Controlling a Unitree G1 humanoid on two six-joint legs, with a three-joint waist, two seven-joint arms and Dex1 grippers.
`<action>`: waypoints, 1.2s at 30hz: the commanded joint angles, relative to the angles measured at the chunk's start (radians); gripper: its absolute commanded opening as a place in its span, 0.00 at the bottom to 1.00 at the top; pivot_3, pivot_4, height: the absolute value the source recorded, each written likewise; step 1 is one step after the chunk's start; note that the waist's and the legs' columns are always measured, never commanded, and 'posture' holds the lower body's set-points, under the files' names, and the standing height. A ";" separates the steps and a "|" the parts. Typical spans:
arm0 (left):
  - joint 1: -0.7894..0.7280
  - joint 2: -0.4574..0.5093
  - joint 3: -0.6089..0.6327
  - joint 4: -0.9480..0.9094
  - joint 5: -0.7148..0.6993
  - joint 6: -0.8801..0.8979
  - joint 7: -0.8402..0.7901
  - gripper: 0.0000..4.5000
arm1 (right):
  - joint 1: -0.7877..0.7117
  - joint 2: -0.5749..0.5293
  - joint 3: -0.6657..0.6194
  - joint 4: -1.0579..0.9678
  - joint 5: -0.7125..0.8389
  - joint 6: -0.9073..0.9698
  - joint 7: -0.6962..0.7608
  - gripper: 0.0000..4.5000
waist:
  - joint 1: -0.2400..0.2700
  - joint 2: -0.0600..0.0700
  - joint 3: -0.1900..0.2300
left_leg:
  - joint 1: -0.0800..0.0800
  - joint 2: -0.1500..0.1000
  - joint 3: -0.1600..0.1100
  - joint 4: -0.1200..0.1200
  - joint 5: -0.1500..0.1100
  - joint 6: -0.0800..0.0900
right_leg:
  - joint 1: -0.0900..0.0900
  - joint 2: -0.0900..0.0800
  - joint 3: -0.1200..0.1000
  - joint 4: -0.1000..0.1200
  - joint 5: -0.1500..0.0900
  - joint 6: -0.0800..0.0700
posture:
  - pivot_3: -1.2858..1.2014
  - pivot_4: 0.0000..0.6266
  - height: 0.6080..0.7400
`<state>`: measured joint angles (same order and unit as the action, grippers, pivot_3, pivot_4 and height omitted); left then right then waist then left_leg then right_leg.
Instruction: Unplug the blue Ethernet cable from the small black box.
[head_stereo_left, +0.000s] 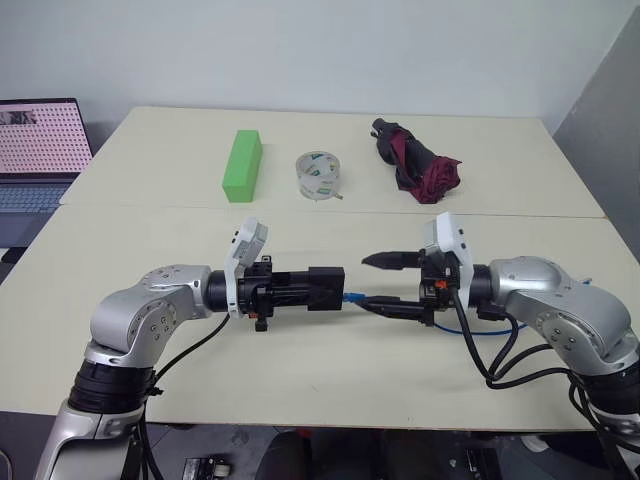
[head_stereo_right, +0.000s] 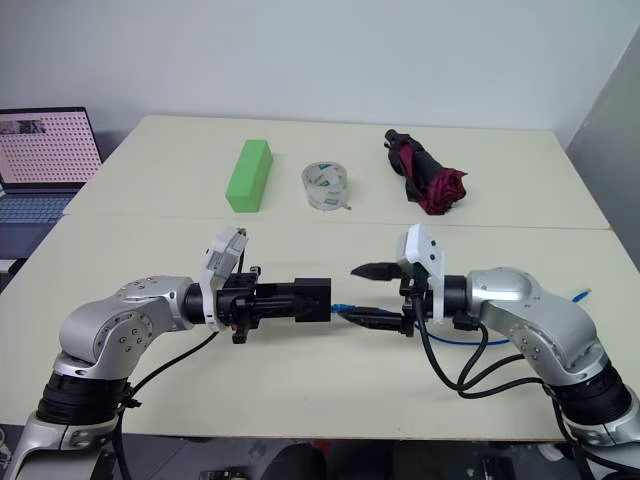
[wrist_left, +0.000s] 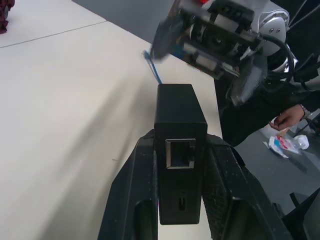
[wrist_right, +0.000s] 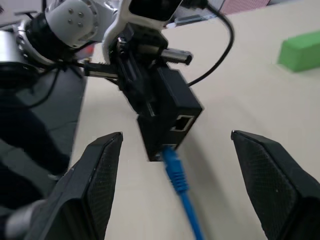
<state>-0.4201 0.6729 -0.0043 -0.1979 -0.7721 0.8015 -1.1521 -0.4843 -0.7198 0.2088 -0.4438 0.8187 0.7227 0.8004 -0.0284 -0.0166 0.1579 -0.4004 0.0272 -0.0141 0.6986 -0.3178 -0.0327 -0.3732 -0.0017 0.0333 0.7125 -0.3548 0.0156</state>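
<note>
Our left gripper (wrist_left: 180, 200) pinches the small black box (head_stereo_left: 325, 288) above the table (head_stereo_left: 300, 360) while our right gripper (wrist_right: 175, 185) stands spread around the blue cable (wrist_right: 181, 190), still plugged in; we judge the cord limp and light, so we should grasp the stiff plug beside the box.

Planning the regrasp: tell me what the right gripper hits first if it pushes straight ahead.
Probably the blue cable's plug, then the black box in the left gripper. The right gripper is open around that line.
</note>
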 joint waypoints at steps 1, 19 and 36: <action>-0.016 0.010 0.006 -0.038 -0.007 -0.017 -0.019 0.18 | -0.028 0.039 -0.021 0.005 0.030 0.070 -0.011 0.81 | 0.000 0.000 0.000 | 0.000 0.000 0.000 0.000 0.000 0.000 | 0.000 0.000 0.000 0.000 0.000 0.000 | 0.52 0.24 1.00; 0.000 0.000 0.012 -0.050 -0.008 -0.027 -0.014 0.18 | -0.035 0.117 -0.027 0.052 0.012 0.155 -0.001 0.81 | -0.002 0.000 0.000 | 0.000 0.000 0.000 0.000 0.000 0.000 | 0.000 0.000 0.000 0.000 0.000 0.000 | 0.52 0.24 1.00; -0.016 -0.012 0.016 -0.046 -0.013 -0.025 -0.002 0.18 | -0.035 0.100 -0.009 0.057 -0.039 0.154 0.058 0.26 | -0.001 0.000 0.000 | 0.000 0.000 0.000 0.000 0.000 0.000 | 0.000 0.000 0.000 0.000 0.000 0.000 | 0.52 0.24 1.00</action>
<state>-0.4192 0.6631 -0.0049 -0.2222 -0.7714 0.7952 -1.1490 -0.5156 -0.6133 0.2105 -0.3724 0.7842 0.8825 0.8350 -0.0298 -0.0166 0.1579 -0.4004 0.0271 -0.0140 0.6982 -0.3178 -0.0326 -0.3735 -0.0016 0.0334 0.7126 -0.3548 0.0156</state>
